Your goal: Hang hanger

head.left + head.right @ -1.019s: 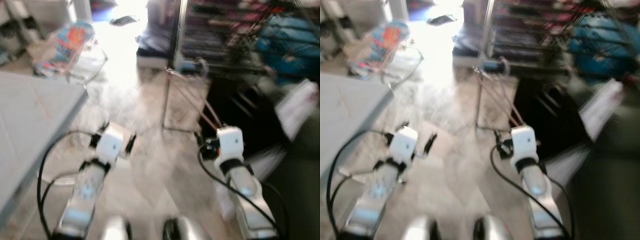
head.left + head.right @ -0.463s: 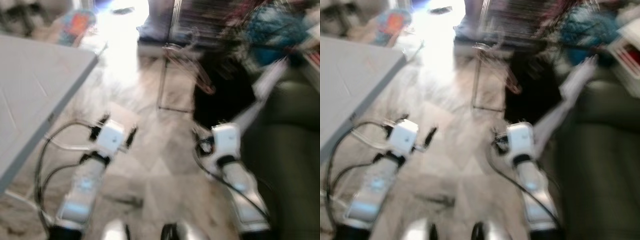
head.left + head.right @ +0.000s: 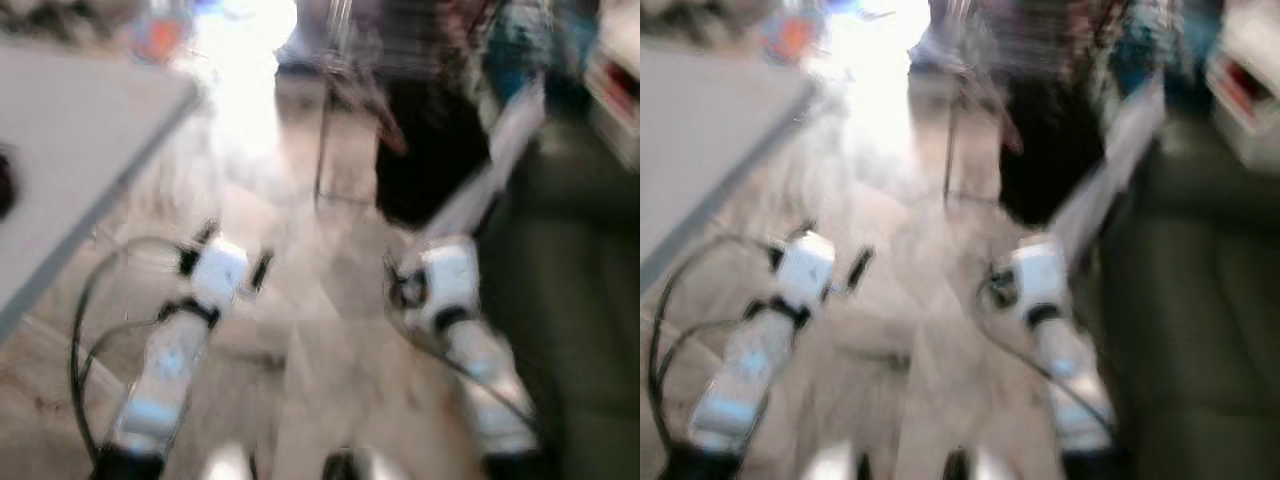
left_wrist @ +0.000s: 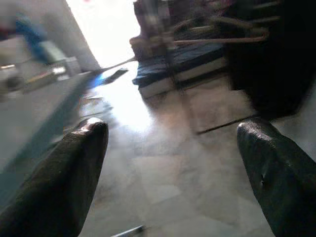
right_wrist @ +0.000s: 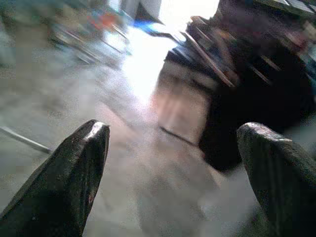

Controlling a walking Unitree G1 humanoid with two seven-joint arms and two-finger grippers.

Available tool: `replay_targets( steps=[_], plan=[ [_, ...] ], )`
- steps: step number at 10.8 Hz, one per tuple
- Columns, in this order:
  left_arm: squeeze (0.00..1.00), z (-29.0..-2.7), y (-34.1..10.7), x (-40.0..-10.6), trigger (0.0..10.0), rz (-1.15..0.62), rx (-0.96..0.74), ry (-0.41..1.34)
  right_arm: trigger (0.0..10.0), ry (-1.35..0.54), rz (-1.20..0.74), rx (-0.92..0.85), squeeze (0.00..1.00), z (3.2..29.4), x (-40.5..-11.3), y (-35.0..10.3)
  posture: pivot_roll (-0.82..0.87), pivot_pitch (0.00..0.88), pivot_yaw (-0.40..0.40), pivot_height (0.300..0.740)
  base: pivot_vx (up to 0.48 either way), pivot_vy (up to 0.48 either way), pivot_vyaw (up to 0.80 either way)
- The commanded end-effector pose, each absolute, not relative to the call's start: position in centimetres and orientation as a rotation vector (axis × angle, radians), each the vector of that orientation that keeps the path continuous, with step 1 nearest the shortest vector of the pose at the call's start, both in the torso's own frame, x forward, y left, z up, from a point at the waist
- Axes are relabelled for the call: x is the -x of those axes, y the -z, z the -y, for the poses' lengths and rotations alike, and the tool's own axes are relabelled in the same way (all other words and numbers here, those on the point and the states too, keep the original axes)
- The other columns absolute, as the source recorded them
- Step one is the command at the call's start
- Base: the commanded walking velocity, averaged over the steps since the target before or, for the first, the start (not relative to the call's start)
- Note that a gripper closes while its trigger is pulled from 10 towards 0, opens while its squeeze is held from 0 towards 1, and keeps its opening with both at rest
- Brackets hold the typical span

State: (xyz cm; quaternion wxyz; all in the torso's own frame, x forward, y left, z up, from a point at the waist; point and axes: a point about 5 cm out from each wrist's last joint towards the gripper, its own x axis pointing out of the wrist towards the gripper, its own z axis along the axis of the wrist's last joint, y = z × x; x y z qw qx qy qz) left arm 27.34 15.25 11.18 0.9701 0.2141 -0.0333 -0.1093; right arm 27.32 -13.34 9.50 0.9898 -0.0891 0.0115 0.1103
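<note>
Head views badly blurred. Left gripper [image 4: 170,163] held low over the tiled floor [image 3: 330,350], fingers wide apart, nothing between them. Right gripper [image 5: 173,173] likewise spread and empty (both near the robot). Grey table [image 3: 70,170] at left, dark sofa [image 3: 570,300] at right. Farther ahead, a metal rack [image 3: 335,120] with a reddish hanger [image 5: 210,59] on it.

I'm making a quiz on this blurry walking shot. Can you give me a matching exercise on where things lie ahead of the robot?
Things:
1. table
2. sofa
3. metal rack
4. left gripper

Descriptions:
A. dark, on the robot's right
B. open, holding nothing
C. grey, on the robot's left
D. ahead, across the tiled floor

Pairs: 1-C, 2-A, 3-D, 4-B
</note>
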Motion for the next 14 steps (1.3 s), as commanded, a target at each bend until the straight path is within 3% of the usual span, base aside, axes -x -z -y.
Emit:
replay_targets(
  steps=[1, 6, 8, 11, 14],
  plan=[
    [0.00, -15.3, -11.0, -27.6, 10.0, 0.067, -0.446, 0.200, 10.0, -0.226, -0.007, 0.195, 0.00, 13.5, -27.6, -9.8, 0.03, 0.057, -0.062, 0.740, 0.000, 0.000, 0.77],
    [0.00, -16.4, -9.7, -27.0, 10.0, 0.022, -0.434, 0.073, 10.0, -0.195, 0.006, 0.204, 0.00, 14.5, -28.3, -9.7, 0.02, 0.050, -0.066, 0.740, 0.000, 0.000, 0.77],
    [0.00, -15.9, -8.8, -25.2, 10.0, -0.016, -0.368, 0.165, 10.0, -0.087, -0.002, 0.245, 0.00, 17.3, -27.5, -9.5, 0.01, 0.046, -0.050, 0.740, 0.000, 0.000, 0.77],
    [0.00, -19.1, -7.6, -23.1, 10.0, -0.111, -0.168, -0.117, 10.0, 0.012, -0.057, 0.250, 0.00, 20.1, -25.1, -8.2, 0.01, 0.057, -0.034, 0.740, 0.000, 0.000, 0.78],
    [0.00, -19.3, -8.5, -22.8, 10.0, -0.067, -0.180, -0.150, 10.0, 0.062, -0.056, 0.142, 0.00, 19.9, -25.7, -8.4, 0.02, 0.067, -0.046, 0.740, 0.000, 0.000, 0.26]
  ],
)
